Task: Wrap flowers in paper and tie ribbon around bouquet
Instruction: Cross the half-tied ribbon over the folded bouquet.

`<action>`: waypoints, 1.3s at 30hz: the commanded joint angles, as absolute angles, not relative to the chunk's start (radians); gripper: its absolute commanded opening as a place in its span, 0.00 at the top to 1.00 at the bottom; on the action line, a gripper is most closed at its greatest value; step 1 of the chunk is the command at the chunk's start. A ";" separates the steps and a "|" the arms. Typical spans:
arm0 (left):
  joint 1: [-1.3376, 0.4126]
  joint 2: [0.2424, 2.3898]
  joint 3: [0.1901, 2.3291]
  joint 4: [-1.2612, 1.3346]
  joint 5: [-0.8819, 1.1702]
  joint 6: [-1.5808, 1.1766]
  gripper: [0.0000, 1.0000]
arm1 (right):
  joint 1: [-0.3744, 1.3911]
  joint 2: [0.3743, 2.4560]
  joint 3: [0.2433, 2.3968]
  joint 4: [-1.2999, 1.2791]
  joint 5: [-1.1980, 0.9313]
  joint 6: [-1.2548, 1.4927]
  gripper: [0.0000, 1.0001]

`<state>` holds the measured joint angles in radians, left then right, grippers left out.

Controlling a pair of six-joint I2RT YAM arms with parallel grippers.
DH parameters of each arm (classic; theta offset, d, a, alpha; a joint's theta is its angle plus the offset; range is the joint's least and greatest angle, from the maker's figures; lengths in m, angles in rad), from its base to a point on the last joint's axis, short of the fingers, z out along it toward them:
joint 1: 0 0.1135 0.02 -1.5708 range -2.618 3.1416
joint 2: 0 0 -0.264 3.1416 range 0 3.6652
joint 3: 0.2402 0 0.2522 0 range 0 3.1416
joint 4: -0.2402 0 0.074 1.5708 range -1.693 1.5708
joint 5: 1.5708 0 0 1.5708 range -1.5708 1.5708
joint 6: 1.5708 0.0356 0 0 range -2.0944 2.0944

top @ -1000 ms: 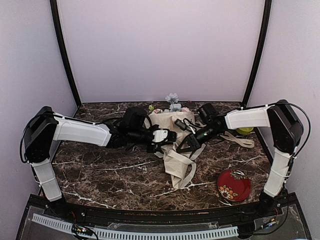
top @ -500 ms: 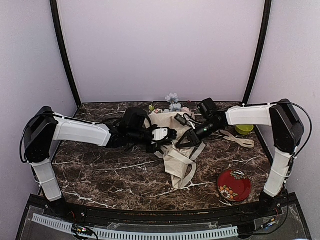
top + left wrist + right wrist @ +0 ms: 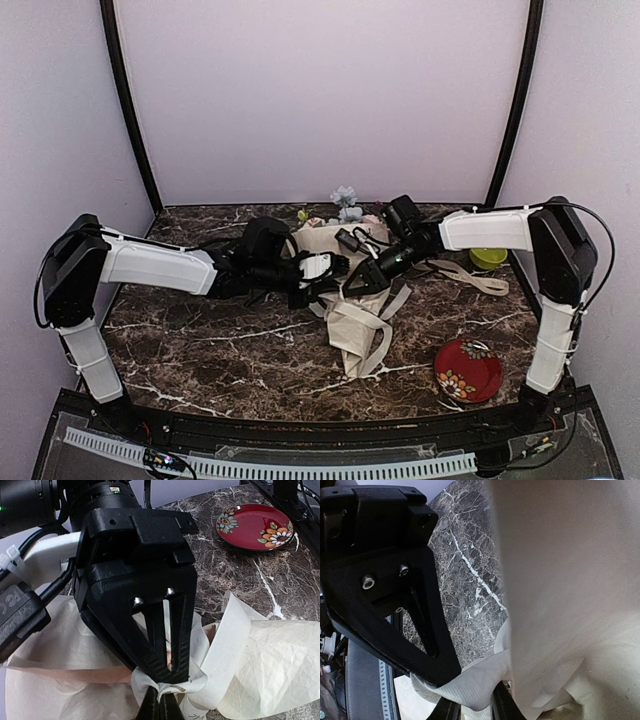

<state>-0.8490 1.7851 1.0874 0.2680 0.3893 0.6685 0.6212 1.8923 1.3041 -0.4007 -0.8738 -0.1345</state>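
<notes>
The bouquet (image 3: 352, 322) lies mid-table, its cream paper (image 3: 287, 662) wrapped into a cone, with the flowers (image 3: 346, 203) showing at its far end. The cream-white ribbon (image 3: 227, 645) loops round the cone's waist, and a loose tail (image 3: 478, 280) trails to the right. My left gripper (image 3: 335, 266) and right gripper (image 3: 356, 283) meet tip to tip over that waist. In the left wrist view my left gripper (image 3: 160, 706) is shut on a bunched fold of ribbon, and the right gripper's fingers (image 3: 172, 667) are part open around the same fold. In the right wrist view my right gripper (image 3: 472, 707) is part open at the ribbon (image 3: 470, 685) beside the paper (image 3: 570, 605).
A red flowered plate (image 3: 468, 370) sits at the front right. A lime-green round thing (image 3: 488, 258) lies behind the ribbon's tail near the right arm. Dark marble table (image 3: 200, 340) stretches left and front, with walls close on three sides.
The right gripper has shifted a little to the left and towards the back, still at the ribbon. The right arm's wrist has swung leftward.
</notes>
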 commanded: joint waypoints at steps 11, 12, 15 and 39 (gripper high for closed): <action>-0.854 1.745 1.064 0.329 0.379 0.571 1.00 | 0.636 1.966 1.378 -0.404 -0.959 -0.177 0.72; -0.855 1.745 1.065 0.325 0.366 0.564 0.97 | 0.635 1.963 1.374 -0.409 -0.967 -0.184 0.71; -0.854 1.739 1.064 0.310 0.331 0.555 0.93 | 0.635 1.954 1.357 -0.420 -1.012 -0.211 0.70; -0.854 1.653 1.014 0.149 0.596 0.676 0.85 | 0.619 1.975 1.373 -0.533 -1.110 -0.339 0.69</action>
